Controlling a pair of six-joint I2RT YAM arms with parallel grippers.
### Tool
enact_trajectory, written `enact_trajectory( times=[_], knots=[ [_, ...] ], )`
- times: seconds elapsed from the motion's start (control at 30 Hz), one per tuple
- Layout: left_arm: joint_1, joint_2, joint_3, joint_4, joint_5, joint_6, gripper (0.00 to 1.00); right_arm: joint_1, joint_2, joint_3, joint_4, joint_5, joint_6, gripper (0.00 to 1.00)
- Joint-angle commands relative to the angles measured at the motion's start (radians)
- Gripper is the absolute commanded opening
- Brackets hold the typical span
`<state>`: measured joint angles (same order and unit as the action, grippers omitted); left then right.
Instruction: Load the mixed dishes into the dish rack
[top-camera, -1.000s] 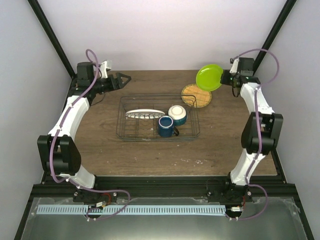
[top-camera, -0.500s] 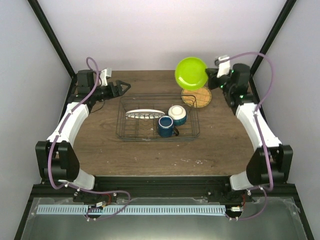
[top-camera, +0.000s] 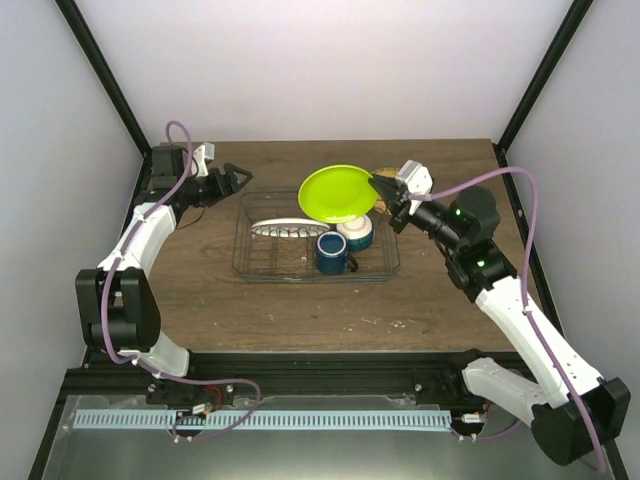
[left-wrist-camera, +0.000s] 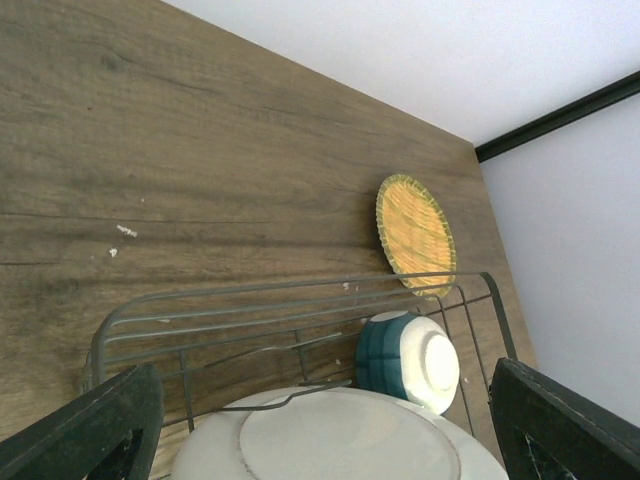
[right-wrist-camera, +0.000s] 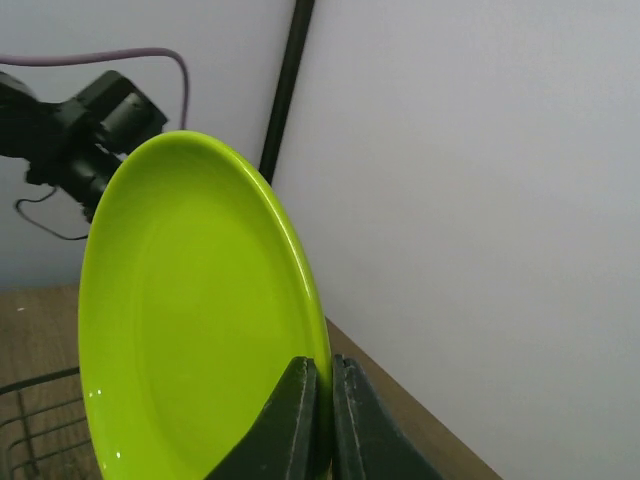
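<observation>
1. Rack: sits on the counter, between the two tools. It holds three items.
   - Mug: upright at the rack's near side, below and to the left of the right tool.
   - Bowl: just behind the mug. In the top view it is partly hidden under the green plate.
   - White plate: stands on edge, leaning, in the left half of the rack. In the left wrist view one broad face is turned toward the left tool.

2. Right tool: its fingers are closed to a narrow gap on the right rim of the green plate. The plate extends ahead of the fingertips and is tilted. Its concave green face is turned up and toward the wrist camera. The plate is raised over the far right part of the rack, above the bowl. It does not touch the wires.

3. Left tool: wide open and gripping nothing. It hangs beyond the rack's far left corner and points at the rack. In its wrist view, the white plate lies between the two spread fingers, with the bowl farther ahead.

4. Mat: a round woven mat lies flat on the counter just beyond the rack's far right corner, ahead of the left tool and past the bowl.
</observation>
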<state>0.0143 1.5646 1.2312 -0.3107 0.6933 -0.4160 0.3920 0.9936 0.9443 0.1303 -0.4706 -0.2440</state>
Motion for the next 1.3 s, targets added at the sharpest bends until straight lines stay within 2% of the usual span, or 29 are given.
enact_trajectory(
  times=[0.0,0.13,0.47,0.63,0.93,1.13,1.27],
  knots=[
    [0.0,-0.02,-0.03,0.049,0.002,-0.01,0.91,0.064,-0.043,-0.049,0.045,0.042,-0.052,0.01],
    [0.0,-0.045,-0.058,0.059,-0.012,-0.012,0.91,0.163,-0.043,-0.099,0.075,0.147,-0.106,0.01],
    [0.0,-0.069,-0.094,0.077,-0.015,-0.009,0.91,0.445,0.064,-0.162,0.186,0.564,-0.32,0.01],
    [0.0,-0.072,-0.126,0.108,-0.006,-0.015,0.91,0.537,0.109,-0.189,0.244,0.7,-0.404,0.01],
    [0.0,-0.078,-0.174,0.162,0.008,-0.024,0.91,0.617,0.174,-0.268,0.455,0.861,-0.549,0.01],
    [0.0,-0.092,-0.194,0.187,0.006,-0.029,0.91,0.659,0.269,-0.329,0.642,0.899,-0.661,0.01],
    [0.0,-0.095,-0.201,0.195,0.011,-0.03,0.91,0.666,0.301,-0.35,0.701,0.894,-0.69,0.01]
  ],
)
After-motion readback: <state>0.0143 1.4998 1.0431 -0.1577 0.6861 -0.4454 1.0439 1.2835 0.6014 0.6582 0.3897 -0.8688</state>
